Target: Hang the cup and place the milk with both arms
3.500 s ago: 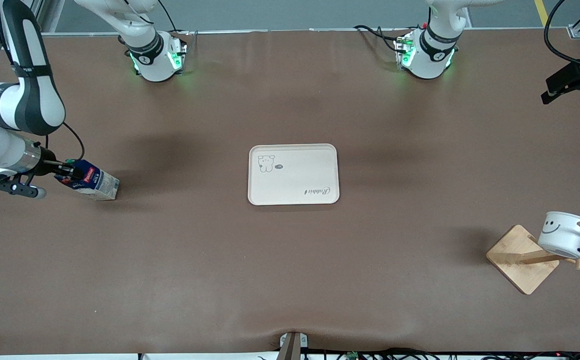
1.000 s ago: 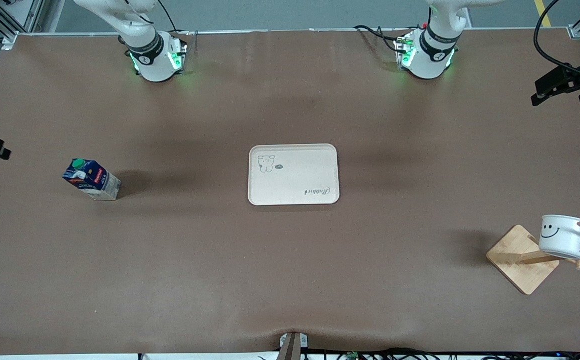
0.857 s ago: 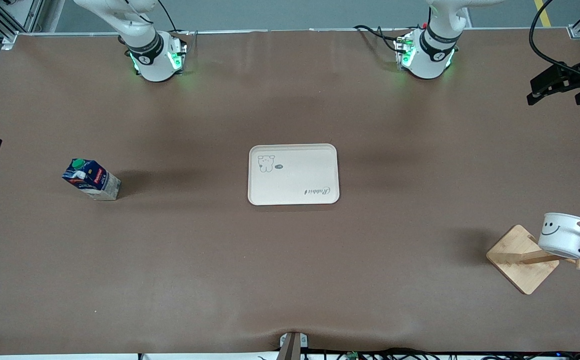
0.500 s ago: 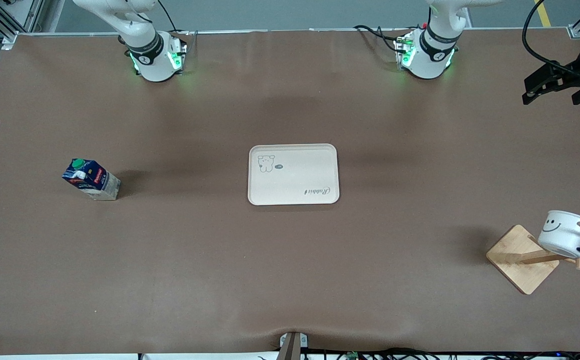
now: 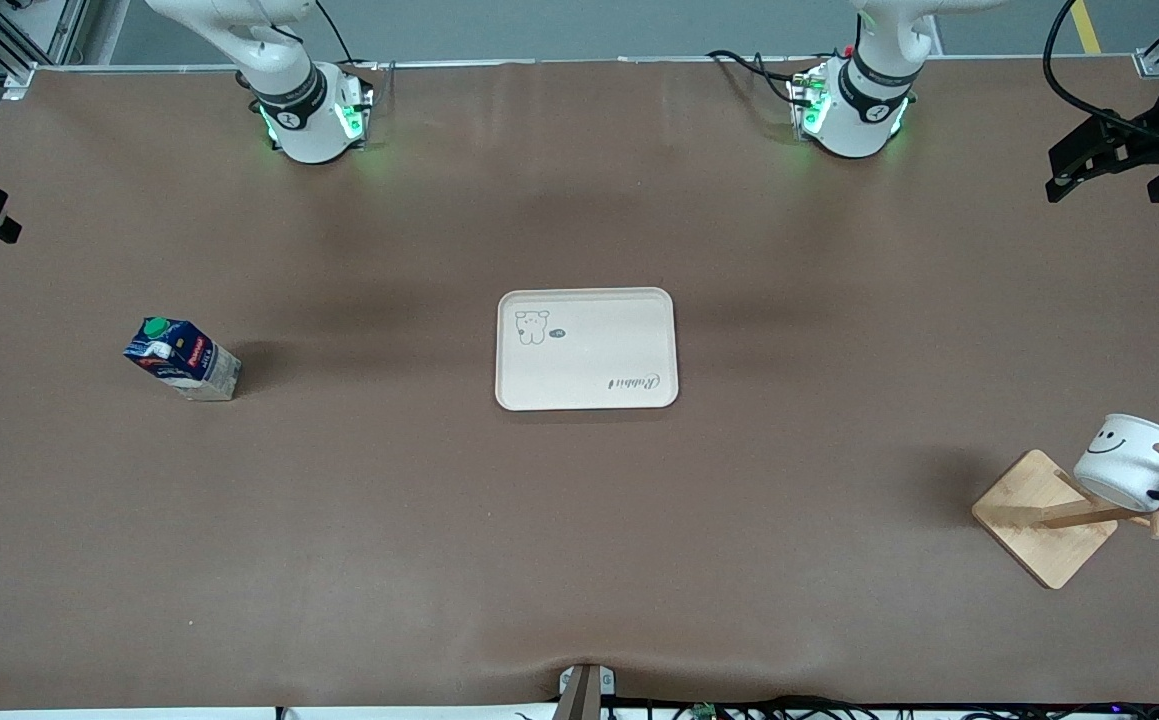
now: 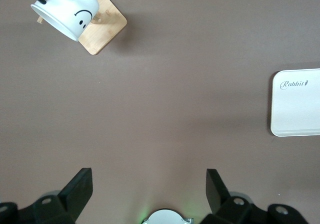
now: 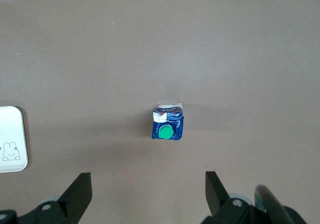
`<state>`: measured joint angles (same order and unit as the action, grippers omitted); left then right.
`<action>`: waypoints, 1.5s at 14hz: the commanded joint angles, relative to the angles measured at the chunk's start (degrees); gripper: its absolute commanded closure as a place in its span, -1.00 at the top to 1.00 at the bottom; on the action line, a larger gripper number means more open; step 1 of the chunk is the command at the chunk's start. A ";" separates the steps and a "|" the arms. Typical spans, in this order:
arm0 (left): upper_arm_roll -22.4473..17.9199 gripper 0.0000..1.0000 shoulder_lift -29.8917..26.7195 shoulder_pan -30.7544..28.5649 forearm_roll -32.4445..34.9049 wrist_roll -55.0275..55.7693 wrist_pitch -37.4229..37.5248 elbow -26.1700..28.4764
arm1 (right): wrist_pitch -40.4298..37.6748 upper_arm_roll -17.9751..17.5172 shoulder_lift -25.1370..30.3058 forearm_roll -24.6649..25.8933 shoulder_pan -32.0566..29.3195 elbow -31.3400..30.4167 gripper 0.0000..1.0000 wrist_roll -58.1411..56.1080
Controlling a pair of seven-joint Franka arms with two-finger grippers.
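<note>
The milk (image 5: 182, 358) stands upright on the table toward the right arm's end, green cap up; it also shows in the right wrist view (image 7: 168, 123). My right gripper (image 7: 148, 184) is open and empty, high over the table near the milk. The cup (image 5: 1134, 463) hangs tilted by its black handle on a peg of the wooden rack (image 5: 1039, 515) toward the left arm's end; it also shows in the left wrist view (image 6: 65, 11). My left gripper (image 6: 149, 184) is open and empty, high over the table at that end (image 5: 1107, 180).
A cream tray (image 5: 586, 348) with a rabbit drawing lies flat at the table's middle, with nothing on it. It shows partly in the left wrist view (image 6: 297, 101) and the right wrist view (image 7: 11, 139). The arm bases (image 5: 314, 120) stand along the table's edge.
My right gripper has let go of the milk and risen away from it toward the table's end. The left gripper has shifted a little. The cup has swung to a steeper tilt on its peg.
</note>
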<state>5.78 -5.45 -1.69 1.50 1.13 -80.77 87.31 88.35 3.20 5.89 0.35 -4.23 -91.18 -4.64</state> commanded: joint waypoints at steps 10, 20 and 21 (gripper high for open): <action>0.19 1.00 -1.32 -0.50 0.08 -0.26 -1.15 0.23 | -1.87 -0.22 0.26 -1.23 -0.87 0.12 1.00 0.07; 0.02 1.00 0.53 -0.68 -1.59 -0.17 -1.15 -1.61 | -1.96 -0.13 0.00 -1.32 -1.13 0.12 1.00 0.07; 0.02 1.00 0.61 -0.68 -1.33 -0.08 -1.15 -1.70 | -1.96 -0.13 0.00 -1.32 -1.13 0.12 1.00 0.07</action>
<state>5.66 -5.39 -1.89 0.66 1.16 -81.95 87.03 86.84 3.40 5.69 0.21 -4.46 -91.15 -4.63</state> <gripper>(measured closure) 0.000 0.000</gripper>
